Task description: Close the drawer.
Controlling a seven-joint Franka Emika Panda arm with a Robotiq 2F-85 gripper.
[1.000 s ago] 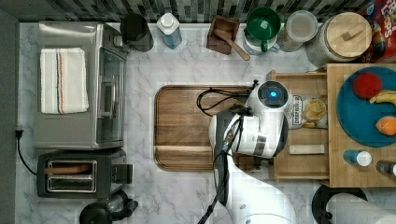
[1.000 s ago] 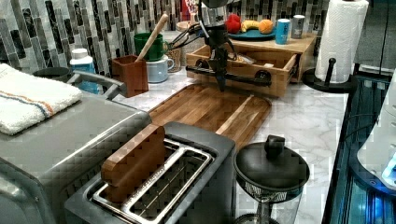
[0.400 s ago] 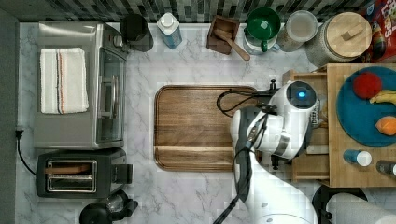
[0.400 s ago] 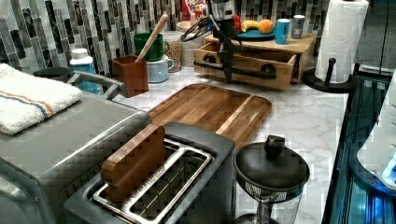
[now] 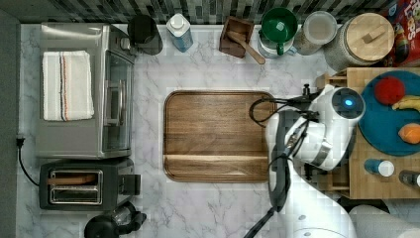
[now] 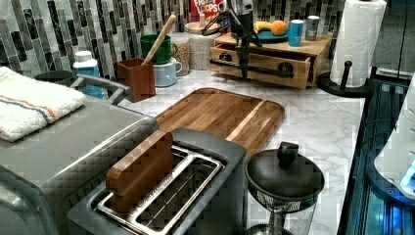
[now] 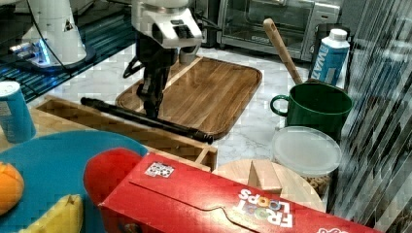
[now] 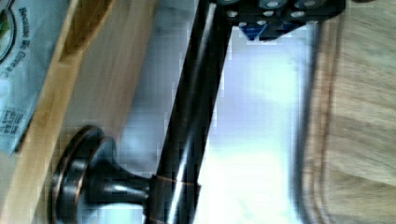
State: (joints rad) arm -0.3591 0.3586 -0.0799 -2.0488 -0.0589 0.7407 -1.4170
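Observation:
The drawer (image 6: 266, 62) is a light-wood tray under the top that carries the blue plate, and it stands out a little from its cabinet. A long black bar handle (image 7: 145, 120) runs across its front (image 7: 145, 137). My gripper (image 7: 150, 110) hangs straight down at the middle of that bar, fingers shut and pressed against the bar's outer side, the side facing the cutting board. The left view has the gripper (image 6: 243, 73) at the handle (image 6: 266, 72). The wrist view shows the bar (image 8: 196, 116), one round mount, the drawer front (image 8: 93, 93) and my gripper (image 8: 261, 25). In the top view my arm covers most of the drawer (image 5: 333, 184).
A brown cutting board (image 5: 218, 136) lies just in front of the drawer. A blue plate (image 5: 381, 129) with fruit sits on the wood top. Mug (image 5: 277, 27), jars and cereal box (image 7: 204, 194) stand behind. Toaster oven (image 5: 84, 89), toaster (image 5: 79, 181), paper towel roll (image 6: 357, 39).
My arm has moved toward the top view's right, off the cutting board. The drawer slid in with it, so much less of it sticks out.

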